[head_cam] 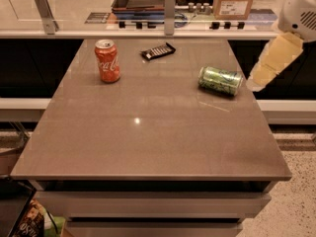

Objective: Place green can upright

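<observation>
- Right, the landmark here is the red-orange aluminium cola can (107, 61), standing upright with its silver top up, on the far left part of the grey-brown glossy counter (148, 147).
- The mottled light-green and white aluminium drink can (220, 80) is lying flat on its side on the counter. It's well off to the right of the red cola can and a touch nearer to me.
- Its long axis runs roughly left to right, one silver rim pointing back toward the red cola can and the other pointing away from it.
- Nothing is touching the green can.
- The pale yellow pincer (257, 79) hangs out at the far right, on the opposite side of the green can from the red cola can. It's slanting down and in from the rounded white arm housing (301, 6) above it.
- Its tip is near the green can's outer rim but apart from it, about level with the counter's right edge.
- Open or closed? From where I'm standing I cannot tell. It is holding nothing.
- A small dark wrapped snack bar (158, 51) lies flat just right of the red cola can and a little farther back, between it and the green can's side of the counter.
- Farther back than the red cola can, beyond the counter, sits a brown cardboard box (235, 0), well to the can's right.
</observation>
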`<state>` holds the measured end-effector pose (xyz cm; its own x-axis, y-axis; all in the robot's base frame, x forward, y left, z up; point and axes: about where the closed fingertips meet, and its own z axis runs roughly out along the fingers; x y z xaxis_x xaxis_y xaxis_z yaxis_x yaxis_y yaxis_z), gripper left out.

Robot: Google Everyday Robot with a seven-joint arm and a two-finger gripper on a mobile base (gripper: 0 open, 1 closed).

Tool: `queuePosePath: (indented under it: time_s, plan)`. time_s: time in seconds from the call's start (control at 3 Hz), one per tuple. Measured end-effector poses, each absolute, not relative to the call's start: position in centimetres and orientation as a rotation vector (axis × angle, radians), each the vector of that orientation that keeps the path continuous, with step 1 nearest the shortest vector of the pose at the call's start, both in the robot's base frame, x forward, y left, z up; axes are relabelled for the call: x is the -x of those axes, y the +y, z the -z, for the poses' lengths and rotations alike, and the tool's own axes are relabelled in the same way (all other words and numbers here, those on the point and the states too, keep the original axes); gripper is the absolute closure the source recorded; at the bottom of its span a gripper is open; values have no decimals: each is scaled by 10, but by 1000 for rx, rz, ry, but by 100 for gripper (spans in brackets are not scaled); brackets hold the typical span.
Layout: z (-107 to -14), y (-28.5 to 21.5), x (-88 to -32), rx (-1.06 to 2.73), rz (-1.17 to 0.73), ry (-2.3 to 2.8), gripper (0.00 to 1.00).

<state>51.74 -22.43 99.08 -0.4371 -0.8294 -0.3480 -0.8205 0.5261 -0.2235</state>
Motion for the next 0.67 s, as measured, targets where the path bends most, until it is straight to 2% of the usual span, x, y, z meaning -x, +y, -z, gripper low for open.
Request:
queuePosePath:
  time_s: [0.67]
  plan:
    - [-983,-230,-559,1249,139,2474,0]
